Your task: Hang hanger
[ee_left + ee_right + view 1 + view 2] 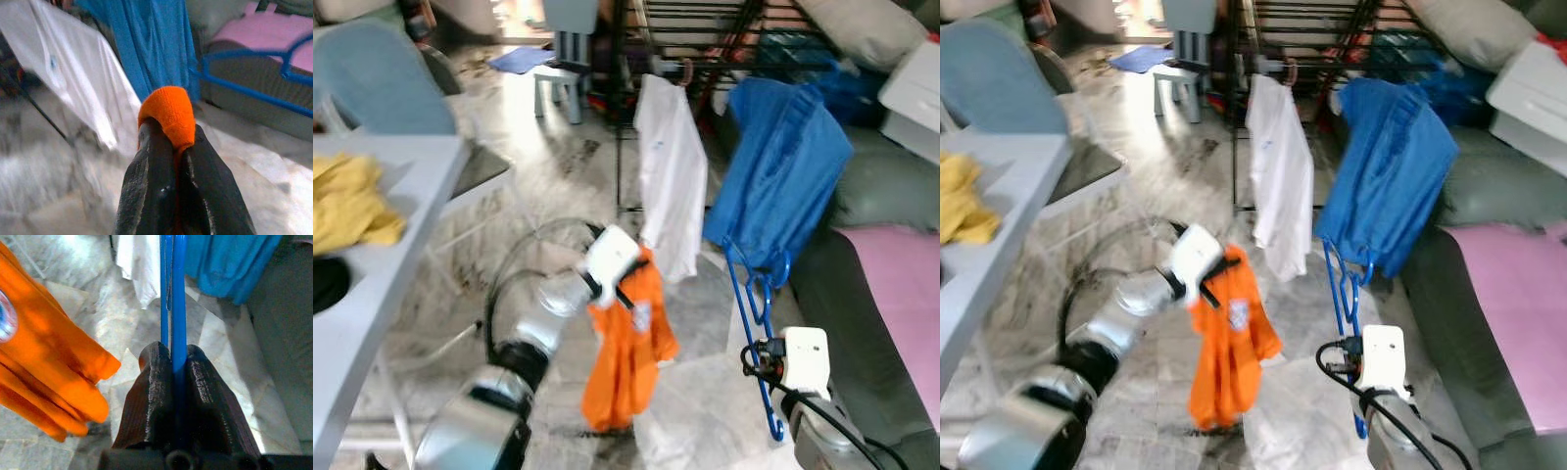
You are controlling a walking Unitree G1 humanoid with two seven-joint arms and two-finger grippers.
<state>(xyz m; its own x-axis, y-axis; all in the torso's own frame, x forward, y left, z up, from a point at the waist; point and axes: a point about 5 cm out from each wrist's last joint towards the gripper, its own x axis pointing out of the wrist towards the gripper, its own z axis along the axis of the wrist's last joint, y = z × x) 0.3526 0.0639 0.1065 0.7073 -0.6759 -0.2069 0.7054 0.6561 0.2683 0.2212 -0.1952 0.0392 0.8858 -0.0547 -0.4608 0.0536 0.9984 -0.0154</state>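
A black drying rack [705, 39] stands at the back of the marble floor [548, 166], with a white shirt [671, 186] and a blue shirt [783, 186] hanging off it. To the right runs a grey sofa [876, 294] with a pink cushion [901, 294]; on the left a pale worktop [382, 255] carries a yellow cloth [347, 206]. The left gripper [619, 286] is raised mid-room, its jaws pinched shut on the collar of an orange garment [626, 362] that dangles below it. The right gripper [756, 354], low by the sofa, has its jaws clamped on a blue hanger [751, 294], held upright just beneath the blue shirt's hem.
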